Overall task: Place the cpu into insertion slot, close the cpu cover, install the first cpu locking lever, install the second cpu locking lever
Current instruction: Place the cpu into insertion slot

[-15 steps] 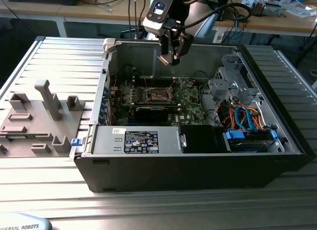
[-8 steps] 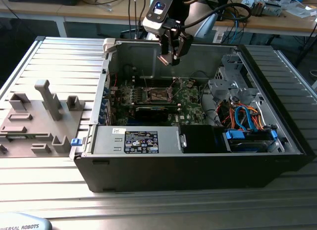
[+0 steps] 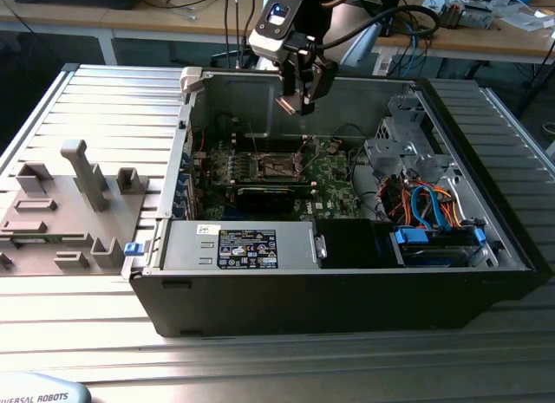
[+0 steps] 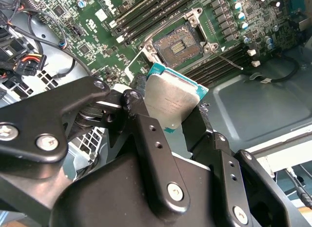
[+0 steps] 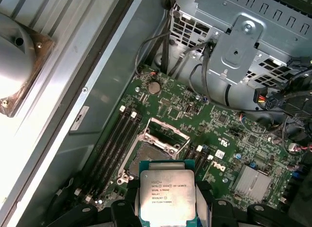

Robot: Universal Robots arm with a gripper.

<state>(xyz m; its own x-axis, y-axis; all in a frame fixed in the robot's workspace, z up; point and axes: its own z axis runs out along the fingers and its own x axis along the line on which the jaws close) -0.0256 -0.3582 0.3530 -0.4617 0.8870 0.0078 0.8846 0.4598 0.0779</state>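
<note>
gripper clamps the cpu by its edges, seemingly well above the open insertion slot.

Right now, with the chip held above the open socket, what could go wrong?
The cpu, pinched at its edges by the gripper, might slip and land on the exposed contacts of the insertion slot. The raised cpu cover beside the slot could catch the chip's edge in descent.

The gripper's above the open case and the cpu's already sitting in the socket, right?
No. The gripper is above the open case, but the cpu is clamped between its fingers; the second wrist view shows the insertion slot empty.
</note>
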